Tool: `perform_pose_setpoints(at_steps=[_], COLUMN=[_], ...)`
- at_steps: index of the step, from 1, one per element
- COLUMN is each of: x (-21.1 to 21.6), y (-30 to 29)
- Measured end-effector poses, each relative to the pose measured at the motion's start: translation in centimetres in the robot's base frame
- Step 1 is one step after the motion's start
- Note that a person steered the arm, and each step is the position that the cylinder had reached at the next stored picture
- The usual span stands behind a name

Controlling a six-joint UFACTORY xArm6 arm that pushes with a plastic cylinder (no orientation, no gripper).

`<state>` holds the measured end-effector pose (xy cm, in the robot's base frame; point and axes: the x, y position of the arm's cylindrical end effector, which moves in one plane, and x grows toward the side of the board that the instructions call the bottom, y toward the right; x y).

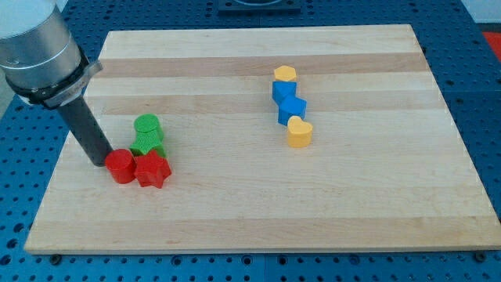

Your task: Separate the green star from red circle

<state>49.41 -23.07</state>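
Note:
The red circle (120,166) sits at the view's left on the wooden board, touching a red star (153,170) on its right. The green star (147,146) lies just above them, touching both, with a green circle (146,125) right above it. My tip (99,162) is at the red circle's left edge, touching or nearly touching it, and left of the green star.
A column of blocks stands right of centre: a yellow hexagon (285,74), two blue blocks (283,92) (293,109), and a yellow heart (299,131). The board's left edge (59,164) is close to my tip.

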Motion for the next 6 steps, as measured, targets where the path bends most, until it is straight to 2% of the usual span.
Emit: perform_pose_setpoints(at_steps=[1,4,6], x=[0.0,-2.9,-2.8], y=[0.1,5.5,6.2])
